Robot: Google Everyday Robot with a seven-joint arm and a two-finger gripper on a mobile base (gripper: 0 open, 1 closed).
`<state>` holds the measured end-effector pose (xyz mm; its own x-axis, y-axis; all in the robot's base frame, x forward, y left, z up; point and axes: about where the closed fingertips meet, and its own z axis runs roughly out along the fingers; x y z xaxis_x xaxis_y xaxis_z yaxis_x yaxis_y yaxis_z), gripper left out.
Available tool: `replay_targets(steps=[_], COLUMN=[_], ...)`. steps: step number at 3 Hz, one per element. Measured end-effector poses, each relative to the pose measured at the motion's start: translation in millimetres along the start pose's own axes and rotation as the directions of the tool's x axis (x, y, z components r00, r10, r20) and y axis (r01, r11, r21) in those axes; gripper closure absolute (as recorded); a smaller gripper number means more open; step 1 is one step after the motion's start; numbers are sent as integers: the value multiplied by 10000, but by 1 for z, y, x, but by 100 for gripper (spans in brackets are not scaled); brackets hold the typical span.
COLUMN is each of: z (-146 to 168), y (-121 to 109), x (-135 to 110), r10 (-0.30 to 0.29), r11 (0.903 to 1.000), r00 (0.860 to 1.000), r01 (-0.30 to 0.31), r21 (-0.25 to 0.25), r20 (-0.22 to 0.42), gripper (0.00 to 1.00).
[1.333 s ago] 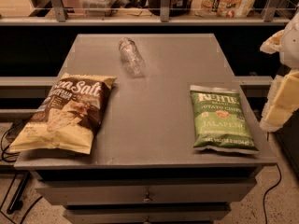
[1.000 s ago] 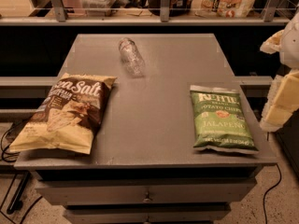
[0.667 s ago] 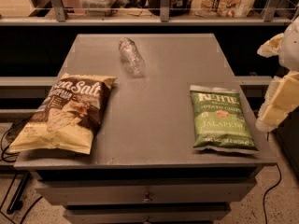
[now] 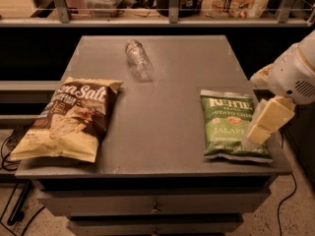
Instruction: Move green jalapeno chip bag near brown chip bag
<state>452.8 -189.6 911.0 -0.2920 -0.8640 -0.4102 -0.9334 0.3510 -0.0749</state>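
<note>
The green jalapeno chip bag [image 4: 227, 124] lies flat near the right front corner of the grey table [image 4: 162, 97], its silvery top edge facing away. The brown chip bag [image 4: 69, 119] with white "Sea Salt" script lies flat at the left front. My gripper [image 4: 266, 122] hangs from the white arm [image 4: 295, 73] at the right edge of the view, its cream fingers over the right edge of the green bag and covering part of the lettering. It holds nothing.
A clear plastic bottle [image 4: 138, 58] lies on its side at the back middle of the table. A shelf with a rail [image 4: 167, 18] and several packaged goods runs behind the table. Drawers [image 4: 152, 205] sit below the front edge.
The arm and gripper have moved left, from beside the table's right edge to over the right edge of the green bag. The bags and bottle have not moved.
</note>
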Motion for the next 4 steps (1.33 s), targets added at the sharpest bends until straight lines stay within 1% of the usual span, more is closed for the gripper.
replay_targets(steps=[1,2,3,4], z=[29,59,68,66], y=[-2,-3,-1,1], x=[0,8,12,7], r10=[118,241,247,88], r11=[9998,9993,9992,9990], r00=[9986,9915,9880,9878], r01=[-110,-205,-197,-19], r21=[154,298,346,446], r20=[-523,-1280,-1528,-1553], gripper=[0,0,15,39])
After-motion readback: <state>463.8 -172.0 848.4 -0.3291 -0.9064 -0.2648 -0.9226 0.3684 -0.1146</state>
